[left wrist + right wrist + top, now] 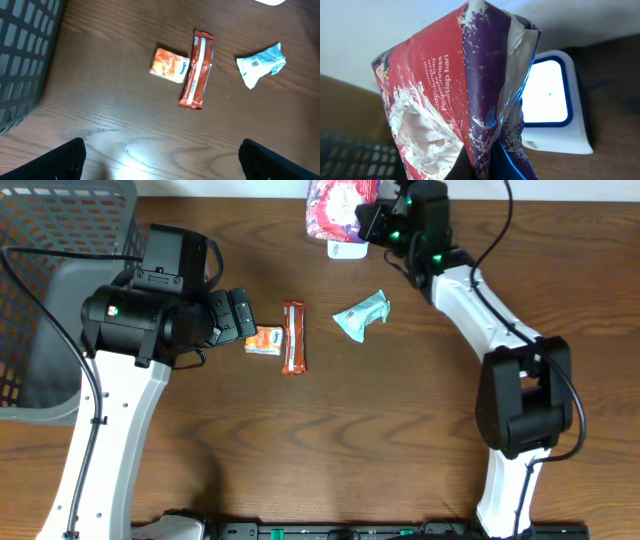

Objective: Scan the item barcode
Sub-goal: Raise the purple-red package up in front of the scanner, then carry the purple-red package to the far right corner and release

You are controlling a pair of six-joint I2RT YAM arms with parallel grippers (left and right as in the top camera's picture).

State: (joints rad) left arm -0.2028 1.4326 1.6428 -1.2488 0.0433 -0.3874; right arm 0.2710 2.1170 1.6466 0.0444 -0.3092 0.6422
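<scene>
Red-and-purple glossy bag (455, 90), crinkled, white lettering down 1 side (white patches too). Up at 12 o'clock of table (400, 440), partly over white scanner (547, 95), clamped in right gripper (372, 218). Left gripper (160, 162) at 9 o'clock, fingers wide apart, empty.

A dark wooden table (350, 440) carries a grey mesh basket (40, 240) at its left edge. Near the middle, an orange tissue pack (263, 341) touches a brown-red snack bar (293, 337). A crumpled teal packet (362, 315) lies apart, with its barcode facing up.
</scene>
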